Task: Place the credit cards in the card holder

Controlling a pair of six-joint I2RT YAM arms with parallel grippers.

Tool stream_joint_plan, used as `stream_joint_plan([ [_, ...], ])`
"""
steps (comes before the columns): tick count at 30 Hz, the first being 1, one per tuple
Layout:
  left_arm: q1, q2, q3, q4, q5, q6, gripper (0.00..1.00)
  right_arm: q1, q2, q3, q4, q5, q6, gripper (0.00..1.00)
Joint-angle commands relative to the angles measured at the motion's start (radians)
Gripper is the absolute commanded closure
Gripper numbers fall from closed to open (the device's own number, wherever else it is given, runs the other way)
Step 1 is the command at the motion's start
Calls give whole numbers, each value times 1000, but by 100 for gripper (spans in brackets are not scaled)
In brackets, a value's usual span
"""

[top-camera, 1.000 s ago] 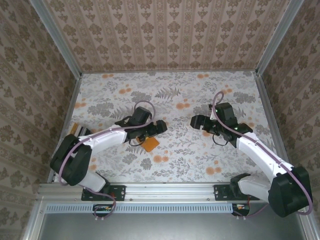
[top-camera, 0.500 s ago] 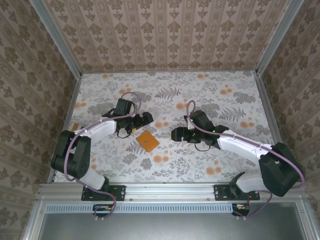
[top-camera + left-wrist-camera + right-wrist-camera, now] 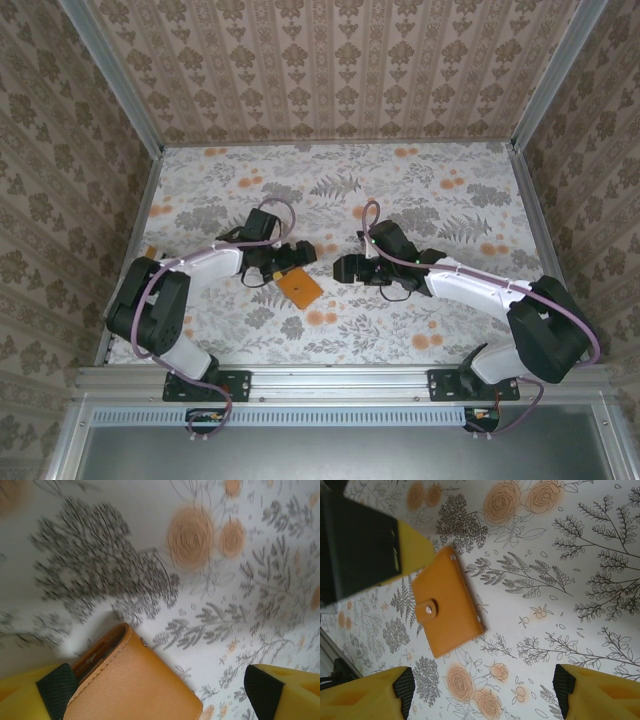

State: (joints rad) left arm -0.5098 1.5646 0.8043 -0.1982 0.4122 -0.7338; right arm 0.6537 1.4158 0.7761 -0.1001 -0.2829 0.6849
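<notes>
The card holder is a small flat orange wallet, lying closed on the flowered table with its snap tab fastened. My left gripper hovers open just beyond its far edge. In the left wrist view one corner of the card holder lies between the yellow fingers, and the left gripper touches nothing. My right gripper is open a little to the right of the card holder. The right gripper has bare tablecloth between its pads. The credit cards are mostly hidden behind the left arm.
A small yellowish edge of the credit cards peeks out at the table's left edge beside the left arm. The left gripper's black and yellow finger shows close to the wallet. Metal rails and patterned walls bound the table.
The right gripper swung left across the table to stand close beside the card holder, its jaws narrowing slightly. The left gripper drew back, then returned over the holder's far edge. The holder shifted slightly.
</notes>
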Motion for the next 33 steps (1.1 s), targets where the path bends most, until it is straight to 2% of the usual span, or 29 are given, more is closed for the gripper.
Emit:
stream_joint_plan([
  [1,-38,-54,-36,-30,-37,-45,2,7,-16,-12,11,25,16,24],
  [7,-132,-128,-110,-26,-115,-162,3,8,-67,-58,-8,25,28,30],
  [14,-274,-202,-215,70,-195,-318,11,20,-146,-155,-10,7,49,38],
  [20,-389,-146,-205,195,-180,-393,13,30,-227,-244,-26,36,97,42],
  [25,-498,-93,-152,283,-173,-466,18,29,-250,-244,-146,135,127,52],
  [26,-519,-93,-142,291,-180,-473,21,27,-249,-244,-155,143,130,54],
  [29,-553,-125,-129,222,-250,-498,23,23,-237,-232,-165,145,155,60],
  [33,-542,-231,-139,48,-375,-549,23,21,-189,-200,-184,98,222,67],
])
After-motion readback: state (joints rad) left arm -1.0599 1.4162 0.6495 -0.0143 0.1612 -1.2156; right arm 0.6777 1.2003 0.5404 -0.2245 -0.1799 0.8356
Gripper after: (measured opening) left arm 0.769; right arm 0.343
